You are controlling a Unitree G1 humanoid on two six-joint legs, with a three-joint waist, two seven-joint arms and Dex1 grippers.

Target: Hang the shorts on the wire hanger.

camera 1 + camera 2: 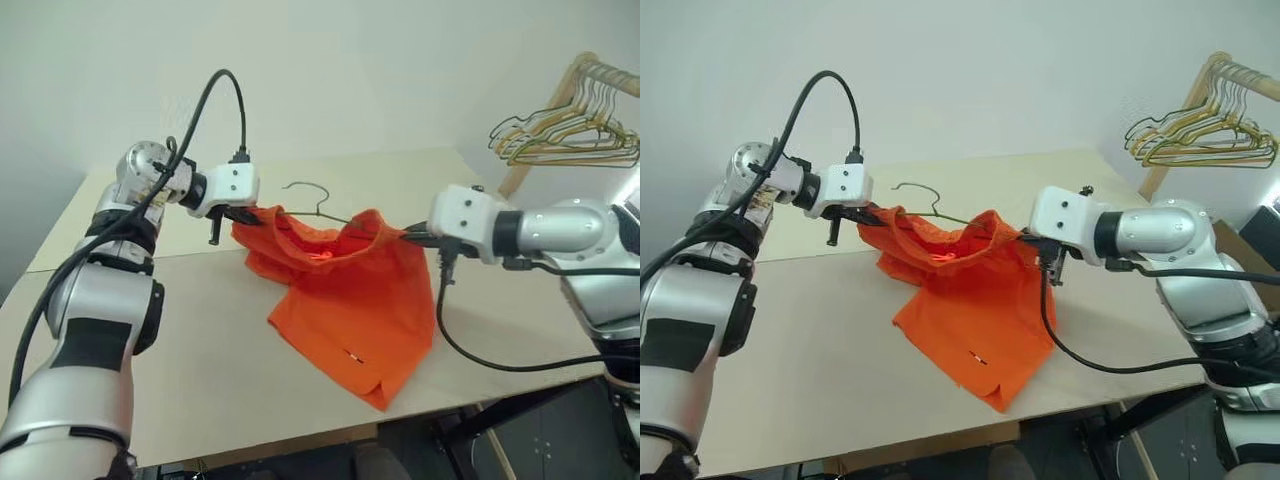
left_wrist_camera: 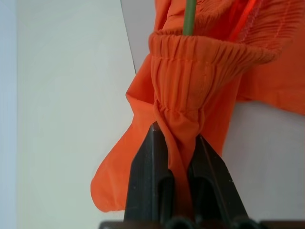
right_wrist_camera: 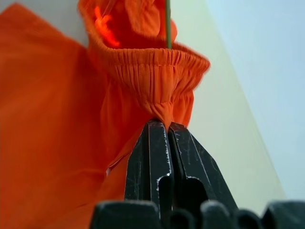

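Above the table [image 1: 200, 380], the shorts [image 1: 350, 300] are held up by both waistband ends, clamped by the left gripper [image 1: 243, 216] and the right gripper [image 1: 412, 237], with the wire hanger [image 1: 318, 205] inside.

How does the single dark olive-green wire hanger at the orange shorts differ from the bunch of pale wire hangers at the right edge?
The dark olive-green wire hanger is a single one, threaded through the waistband of the bright orange fabric shorts; the bunch of pale green, yellow and grey wire hangers is several together, bare of clothing. The single one sits over the table between both grippers; the bunch hangs from a wooden rack. Both are thin wire with hooks.
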